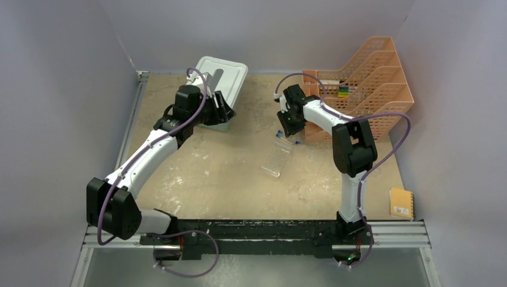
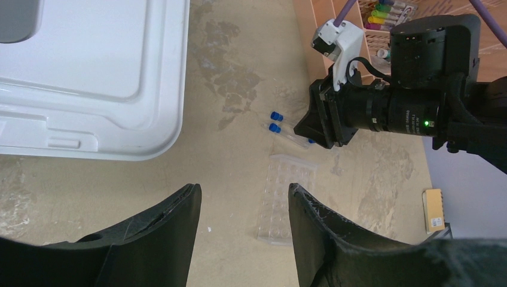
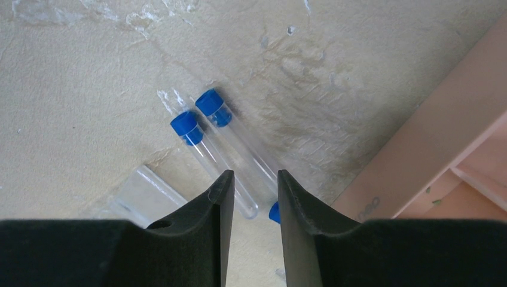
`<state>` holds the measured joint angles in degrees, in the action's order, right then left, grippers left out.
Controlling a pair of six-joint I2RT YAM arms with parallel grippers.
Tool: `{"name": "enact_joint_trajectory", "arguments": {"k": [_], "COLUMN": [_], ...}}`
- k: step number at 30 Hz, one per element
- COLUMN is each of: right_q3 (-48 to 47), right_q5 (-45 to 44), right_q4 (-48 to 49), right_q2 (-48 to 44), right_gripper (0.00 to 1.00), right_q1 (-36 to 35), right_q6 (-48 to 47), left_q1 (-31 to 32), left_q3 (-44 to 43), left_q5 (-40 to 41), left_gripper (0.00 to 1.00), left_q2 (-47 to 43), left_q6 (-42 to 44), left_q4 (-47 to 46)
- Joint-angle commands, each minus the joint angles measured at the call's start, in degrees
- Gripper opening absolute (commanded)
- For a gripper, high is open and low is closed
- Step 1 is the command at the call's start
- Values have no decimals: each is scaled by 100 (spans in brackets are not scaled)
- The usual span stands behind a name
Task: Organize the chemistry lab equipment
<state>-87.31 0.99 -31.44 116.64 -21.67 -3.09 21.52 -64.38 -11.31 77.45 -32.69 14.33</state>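
Note:
Two blue-capped tubes [image 3: 210, 128] lie side by side on the table, and a third blue cap [image 3: 274, 213] peeks out by my right finger. My right gripper [image 3: 251, 179] hangs just over their clear ends, open by a narrow gap and gripping nothing. From above, the tubes [image 1: 281, 136] sit just below that gripper [image 1: 290, 124]. The clear rack [image 1: 276, 159] lies flat below them. My left gripper [image 2: 244, 191] is open and empty over bare table, beside the white bin [image 1: 230, 69], with the rack [image 2: 286, 203] ahead of it.
The orange mesh tiered tray [image 1: 367, 75] stands at the back right, close to the right gripper, with coloured items [image 1: 345, 91] inside. A small yellow notebook [image 1: 401, 203] lies near the right front edge. The white bin [image 2: 89, 72] fills the back left.

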Motion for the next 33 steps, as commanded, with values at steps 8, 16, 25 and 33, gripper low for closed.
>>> {"name": "enact_joint_trajectory", "arguments": {"k": [8,16,25,33], "right_q3": [-524,-614,-524,108], "right_q5": [-247,-319,-199,34], "right_q4": [-59,122,445,1324], "right_q2": [297,507,557,-760], "right_gripper": [27,32,20,15], "right_q1": [23,16,8,22], "right_q6": [-368,-626,-818,-169], "left_q1": [45,54,61,85], "left_q3": [-27,-57,-79,137], "left_q5": [-160,-38,39,-145], "left_gripper": [54,55,59,70], "left_q2": [29,47,34,-186], "left_q6": [-139,-177,-261,-256], "left_q4": [-400,-412,-502,-889]}}
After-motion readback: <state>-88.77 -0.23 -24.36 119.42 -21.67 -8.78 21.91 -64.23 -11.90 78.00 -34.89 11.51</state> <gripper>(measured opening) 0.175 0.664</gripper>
